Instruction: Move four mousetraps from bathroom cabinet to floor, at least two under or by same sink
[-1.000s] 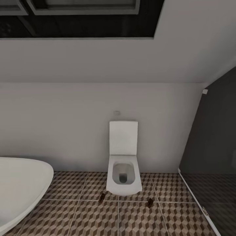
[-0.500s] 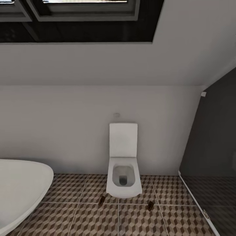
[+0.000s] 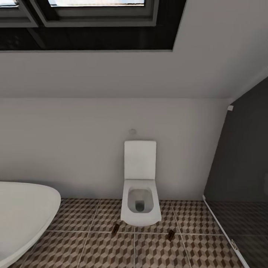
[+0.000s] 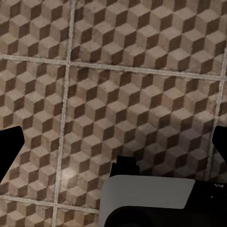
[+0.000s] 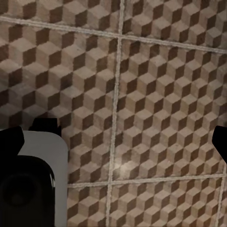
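Note:
Two small brown mousetraps lie on the cube-patterned bathroom floor (image 3: 93, 249) in the head view, one mousetrap (image 3: 115, 229) at the toilet's front left and the other mousetrap (image 3: 171, 234) at its front right. The cabinet and the sink are out of view. My left gripper (image 4: 113, 146) hangs over bare bathroom floor (image 4: 118, 94), its dark fingertips (image 4: 9, 146) far apart, open and holding nothing. My right gripper (image 5: 113, 144) is likewise open over the bathroom floor (image 5: 156, 94), with its fingertips (image 5: 220, 139) at the picture's edges.
A white square-bowled toilet (image 3: 140, 201) stands against the white wall straight ahead. A white oval bathtub (image 3: 22, 216) fills the lower left. A dark glass shower screen (image 3: 238, 178) closes off the right. A dark-framed skylight (image 3: 93, 22) sits in the sloped ceiling.
The whole head view has shifted slightly downward, showing more of the skylight: the camera has tilted up. The toilet, tub and mousetraps have not moved.

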You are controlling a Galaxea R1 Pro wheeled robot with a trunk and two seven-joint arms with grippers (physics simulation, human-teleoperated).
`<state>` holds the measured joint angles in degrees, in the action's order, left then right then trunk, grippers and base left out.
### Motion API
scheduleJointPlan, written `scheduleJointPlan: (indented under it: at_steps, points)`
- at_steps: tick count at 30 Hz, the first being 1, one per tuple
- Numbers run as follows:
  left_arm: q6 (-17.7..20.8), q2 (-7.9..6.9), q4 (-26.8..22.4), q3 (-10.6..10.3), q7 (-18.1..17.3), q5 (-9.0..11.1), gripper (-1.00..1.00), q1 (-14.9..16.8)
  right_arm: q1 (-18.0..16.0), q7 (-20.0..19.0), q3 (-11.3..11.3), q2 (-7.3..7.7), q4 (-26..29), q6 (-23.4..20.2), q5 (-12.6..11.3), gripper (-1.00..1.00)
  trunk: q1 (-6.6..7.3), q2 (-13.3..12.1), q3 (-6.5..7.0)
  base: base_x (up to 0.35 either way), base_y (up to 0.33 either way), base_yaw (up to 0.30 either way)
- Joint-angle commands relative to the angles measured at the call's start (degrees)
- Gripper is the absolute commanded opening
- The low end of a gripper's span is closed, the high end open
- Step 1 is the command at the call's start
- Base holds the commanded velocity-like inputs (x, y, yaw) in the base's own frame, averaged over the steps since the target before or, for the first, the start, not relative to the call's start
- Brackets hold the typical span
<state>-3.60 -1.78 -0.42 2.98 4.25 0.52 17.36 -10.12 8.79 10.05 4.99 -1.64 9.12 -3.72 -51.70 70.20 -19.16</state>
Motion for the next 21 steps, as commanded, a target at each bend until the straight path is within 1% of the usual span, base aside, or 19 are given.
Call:
scheduleJointPlan:
  at_steps: [1,21]
  points:
    - [-0.2,0.01,0.1,0.3,0.1,0.1,1.0,0.0,-0.1,0.1,0.5,0.01,-0.2,0.3,-0.4,1.0,0.0,0.0,-0.06,0.0,0.0,0.0]
    - [-0.2,0.0,0.1,0.3,0.1,0.1,1.0,0.0,-0.1,-0.3,0.8,0.11,-0.1,0.3,0.0,1.0,0.0,0.0,-0.04,0.0,0.0,0.0]
